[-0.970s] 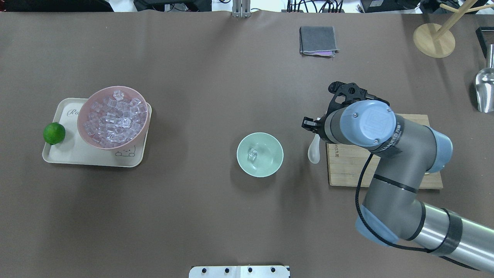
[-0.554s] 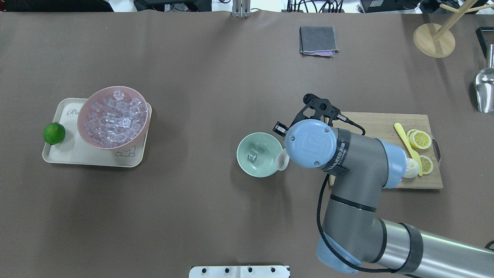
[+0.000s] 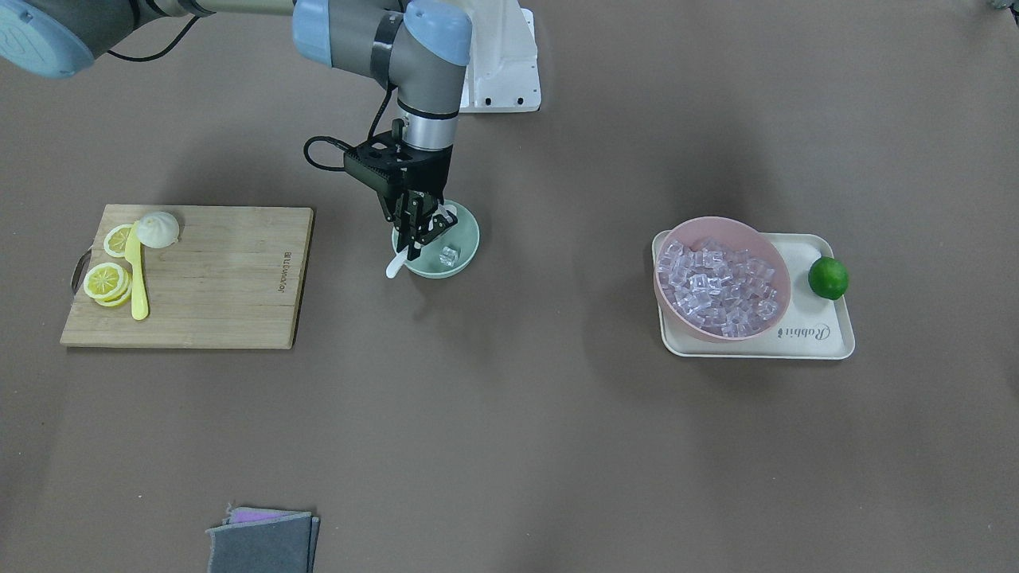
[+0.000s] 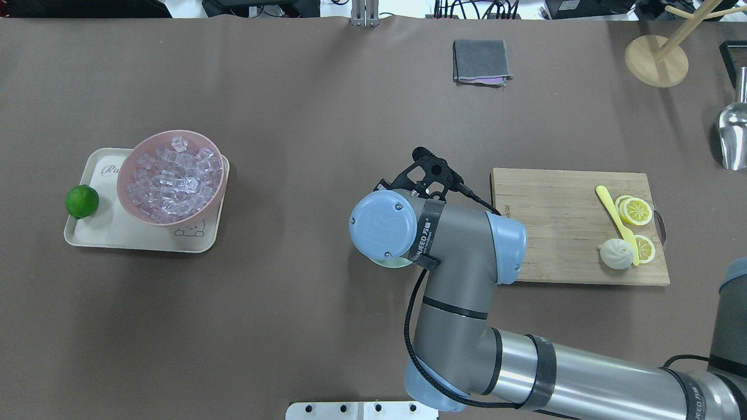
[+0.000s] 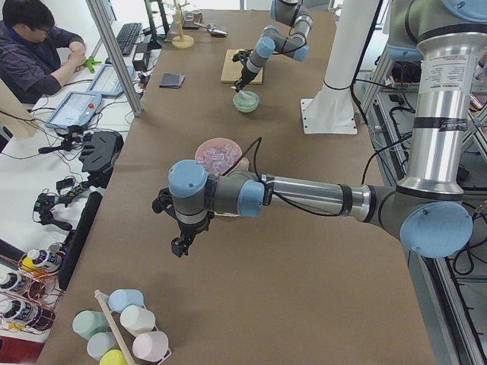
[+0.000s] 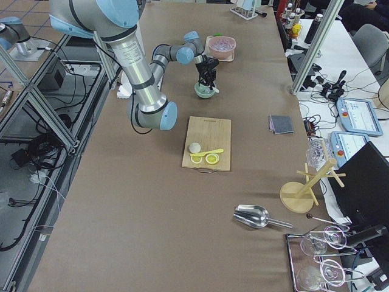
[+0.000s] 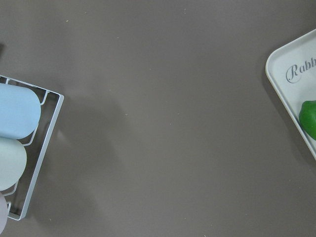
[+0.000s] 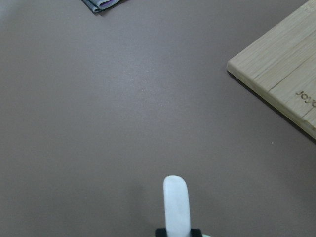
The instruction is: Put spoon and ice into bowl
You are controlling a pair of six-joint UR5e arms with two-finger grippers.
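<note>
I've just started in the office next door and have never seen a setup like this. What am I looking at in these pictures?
This is a robot with two jointed arms at a brown table. Cameras look from overhead, from across the table, from each end of it, and from each wrist.

The right arm reaches over a small mint bowl with one ice cube in it. The right arm's jaws are shut on a white spoon, and one end of it sticks out past the rim.

The left arm hangs over bare table near one end. I cannot tell whether its jaws are open.

Also on the table are a pink bowl full of ice on a cream tray with a lime, a cutting board with lemon slices and a yellow knife, and a grey cloth.
</note>
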